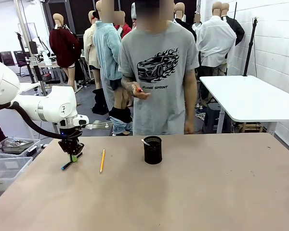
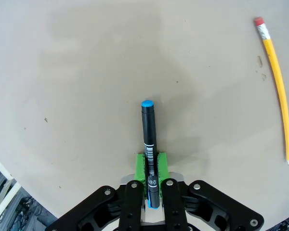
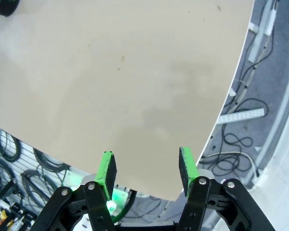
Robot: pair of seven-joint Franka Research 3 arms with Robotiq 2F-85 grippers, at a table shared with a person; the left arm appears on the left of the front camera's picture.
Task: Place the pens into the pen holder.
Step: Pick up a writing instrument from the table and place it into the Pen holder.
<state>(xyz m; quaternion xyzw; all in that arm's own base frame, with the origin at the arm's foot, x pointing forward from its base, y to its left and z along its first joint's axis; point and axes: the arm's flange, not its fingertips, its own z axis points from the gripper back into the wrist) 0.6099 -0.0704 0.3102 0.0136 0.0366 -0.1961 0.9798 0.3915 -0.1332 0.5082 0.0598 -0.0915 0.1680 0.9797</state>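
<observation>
My left gripper (image 1: 72, 155) is down at the table's left side, shut on the black pen with a blue end (image 1: 67, 165). In the left wrist view the green pads of the left gripper (image 2: 151, 166) clamp that black pen (image 2: 149, 134), whose blue tip points away just above the tabletop. The yellow-orange pencil (image 1: 102, 160) lies flat a little to its right; the wrist view has this pencil (image 2: 275, 77) at the upper right. The black mesh pen holder (image 1: 152, 149) stands mid-table with the silver-white pen (image 1: 145, 142) leaning inside. My right gripper (image 3: 147, 166) is open over bare table.
A person (image 1: 159, 77) stands at the far edge behind the holder, one hand (image 1: 137, 90) raised with something small and red. Clear bins (image 1: 7, 163) sit off the table's left side. The table edge (image 3: 221, 110) and floor cables lie under my right gripper.
</observation>
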